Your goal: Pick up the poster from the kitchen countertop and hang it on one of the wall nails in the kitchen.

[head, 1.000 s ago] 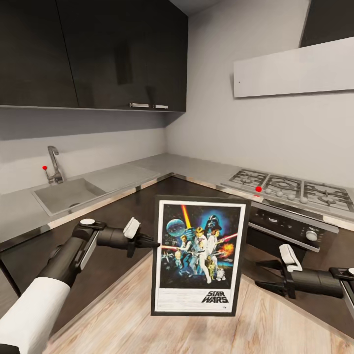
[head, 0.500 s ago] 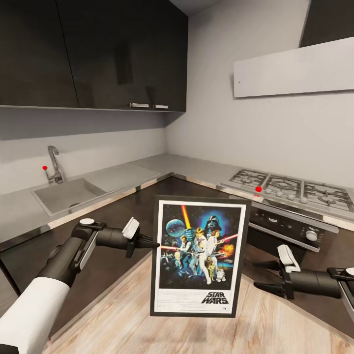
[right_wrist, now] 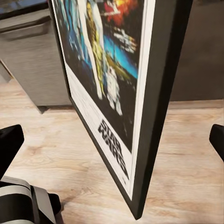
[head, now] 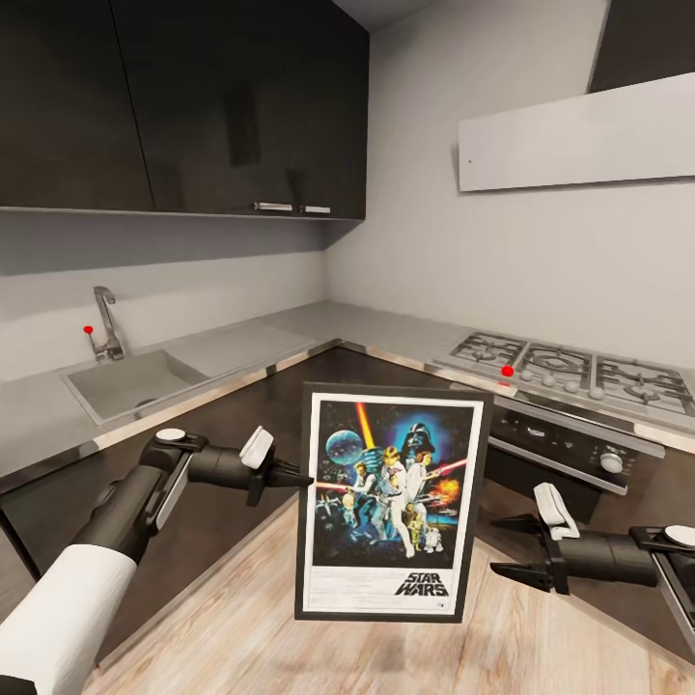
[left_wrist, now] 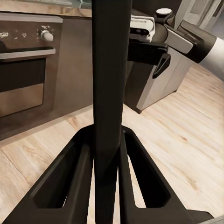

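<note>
The poster [head: 391,502], framed in black with "STAR WARS" lettering, hangs upright in the air over the wooden floor. My left gripper [head: 301,480] is shut on its left edge. In the left wrist view that edge is a dark bar [left_wrist: 109,93] clamped in the left gripper [left_wrist: 108,136]. My right gripper [head: 502,546] is open, a short way off the poster's right edge, fingers pointing at it. In the right wrist view the poster [right_wrist: 107,84] stands edge-on between the spread fingertips [right_wrist: 9,144]. The pale grey countertop [head: 290,333] runs behind. No wall nail is in view.
A sink [head: 125,381] with a tap sits in the counter at left, a steel gas hob [head: 569,372] over an oven [head: 569,449] at right. Dark wall cabinets [head: 193,106] hang above, and a pale range hood [head: 579,135] at upper right. Wooden floor [head: 241,627] lies below.
My right gripper has moved left and slightly down, closer to the poster's right edge. The left gripper and the poster have stayed put.
</note>
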{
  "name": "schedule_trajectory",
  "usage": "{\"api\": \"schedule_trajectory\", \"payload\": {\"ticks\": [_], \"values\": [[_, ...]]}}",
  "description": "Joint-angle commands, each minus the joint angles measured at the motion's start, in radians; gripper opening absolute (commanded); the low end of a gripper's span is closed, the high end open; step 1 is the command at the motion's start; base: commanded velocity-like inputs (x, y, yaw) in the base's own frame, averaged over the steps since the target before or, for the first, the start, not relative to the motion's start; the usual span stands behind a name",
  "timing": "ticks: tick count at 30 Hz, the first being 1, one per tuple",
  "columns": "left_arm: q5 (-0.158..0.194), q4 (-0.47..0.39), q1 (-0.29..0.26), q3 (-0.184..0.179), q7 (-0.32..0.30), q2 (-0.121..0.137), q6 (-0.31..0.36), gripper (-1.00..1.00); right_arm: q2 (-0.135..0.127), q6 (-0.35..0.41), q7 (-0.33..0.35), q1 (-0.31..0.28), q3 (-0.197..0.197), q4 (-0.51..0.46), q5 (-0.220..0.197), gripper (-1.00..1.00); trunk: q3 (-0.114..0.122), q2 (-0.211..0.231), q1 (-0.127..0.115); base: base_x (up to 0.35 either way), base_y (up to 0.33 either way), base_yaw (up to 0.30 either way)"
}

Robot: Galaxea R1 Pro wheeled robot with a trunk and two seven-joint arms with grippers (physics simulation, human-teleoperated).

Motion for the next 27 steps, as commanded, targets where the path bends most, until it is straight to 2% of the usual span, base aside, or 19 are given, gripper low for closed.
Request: {"api": "schedule_trajectory", "payload": {"ticks": [1, 27], "values": [[0.001, 0.0, -0.001, -0.003, -0.002, 0.001, 0.007, -1.0, 0.0, 0.01, 0.004, -0.001, 0.0, 0.0, 0.0, 1.0, -0.001, -0.001, 0.0, 0.0, 0.0, 0.0], [0.001, -0.004, -0.001, -0.002, -0.002, 0.001, 0.006, -1.0, 0.006, 0.009, 0.001, -0.002, -0.002, 0.001, -0.008, 1.0, -0.001, -0.001, 0.0, 0.0, 0.0, 0.0]]}}
